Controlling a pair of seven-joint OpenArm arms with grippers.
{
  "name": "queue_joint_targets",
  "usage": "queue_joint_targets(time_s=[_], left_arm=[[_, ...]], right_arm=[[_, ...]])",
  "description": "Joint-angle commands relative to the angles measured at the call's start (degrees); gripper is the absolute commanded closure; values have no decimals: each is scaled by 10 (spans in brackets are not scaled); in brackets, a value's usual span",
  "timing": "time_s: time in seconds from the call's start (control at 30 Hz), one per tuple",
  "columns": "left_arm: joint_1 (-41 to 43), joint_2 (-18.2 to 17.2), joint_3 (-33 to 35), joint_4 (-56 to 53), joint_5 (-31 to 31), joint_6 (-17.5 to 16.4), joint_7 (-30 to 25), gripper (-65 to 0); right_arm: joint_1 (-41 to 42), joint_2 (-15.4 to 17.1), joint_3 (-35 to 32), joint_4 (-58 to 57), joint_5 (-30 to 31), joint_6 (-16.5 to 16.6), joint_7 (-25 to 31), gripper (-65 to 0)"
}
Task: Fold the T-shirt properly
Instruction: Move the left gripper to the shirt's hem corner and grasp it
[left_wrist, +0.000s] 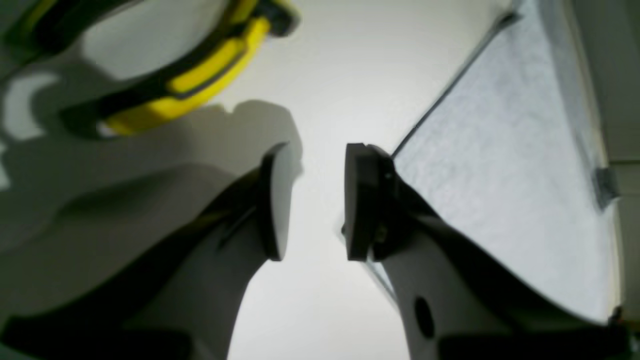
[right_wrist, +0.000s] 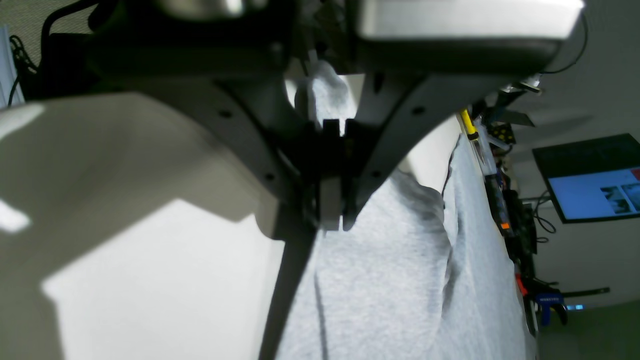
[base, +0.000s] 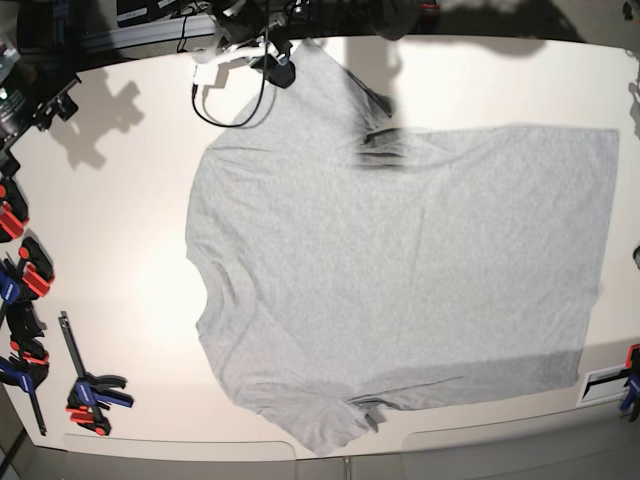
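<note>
A light grey T-shirt (base: 400, 270) lies spread flat, plain side up, across a white surface (base: 120, 200), its collar toward the left of the base view and its hem toward the right. One sleeve reaches up to the top edge of that view, where the right arm's white and black hardware shows; the other sleeve points toward the bottom edge. In the right wrist view the right claw (right_wrist: 334, 170) stands shut on a pinch of grey T-shirt (right_wrist: 400, 260) fabric, a tuft bunching up between its dark jaws. In the left wrist view the left claw (left_wrist: 312, 200) is partly open with nothing between its two dark pads, poised above bare surface just beside the shirt's straight edge (left_wrist: 500, 175). Red and blue clamps (base: 90, 392) line the left side of the surface in the base view.
</note>
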Motion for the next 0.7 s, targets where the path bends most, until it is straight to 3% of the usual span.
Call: queue_joint_targets(time_s=[0.0, 0.07, 0.2, 0.47, 0.67], left_arm=[[-8, -19, -3, -1, -13, -12, -3, -166], [-13, -19, -3, -12, -12, -15, 0, -194], [-14, -19, -3, -12, -10, -15, 0, -320], [-14, -17, 0, -12, -10, -15, 5, -327], [-16, 4, 47, -12, -11, -15, 4, -326]], right_arm=[[-7, -1, 1, 6, -2, -3, -3, 0], [-7, -1, 1, 6, -2, -3, -3, 0], [-7, -1, 1, 6, -2, -3, -3, 0], [-7, -1, 1, 6, -2, -3, -3, 0], [-7, -1, 1, 6, -2, -3, -4, 0]])
